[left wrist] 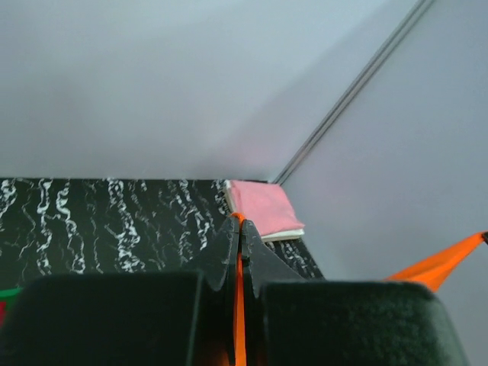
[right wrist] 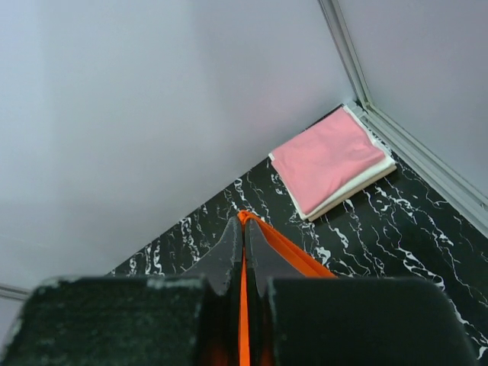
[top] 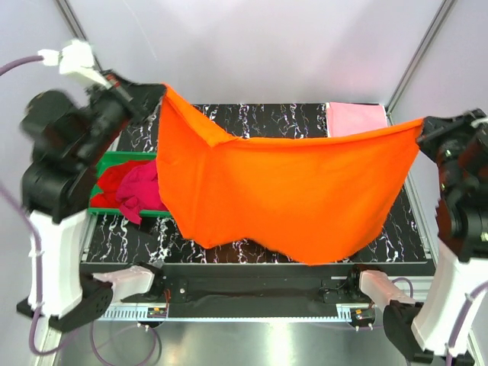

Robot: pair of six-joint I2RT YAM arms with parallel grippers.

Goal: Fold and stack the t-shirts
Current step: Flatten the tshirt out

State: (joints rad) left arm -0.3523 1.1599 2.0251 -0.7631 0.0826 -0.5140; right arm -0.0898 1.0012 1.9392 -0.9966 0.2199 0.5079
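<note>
So both arms are up in the air with the orange t-shirt [top: 290, 191] stretched between them like a banner. The left gripper [top: 160, 91] is pinched tight on one top corner and the right gripper [top: 422, 126] is clamped on the other. In both wrist views there's just a thin strip of orange squeezed between the closed fingers. The cloth sags in the middle and hangs down over the front half of the black marble-look table [top: 267, 122]. Its bottom edge droops lowest toward the right, and I can't tell whether it touches the surface. Part of the left side is doubled over itself, so it's not hanging totally flat. Back in the far right corner there's a neatly folded pink shirt [right wrist: 328, 156] sitting right on top of a folded cream-white shirt [right wrist: 371, 177], a tidy little stack against the wall. Over on the left is the green bin [top: 126, 157], partly hidden behind the orange cloth. It has a red shirt [top: 113, 181] and a crimson-magenta shirt [top: 145, 191] crumpled together inside, the magenta one spilling a bit over the front edge.
</note>
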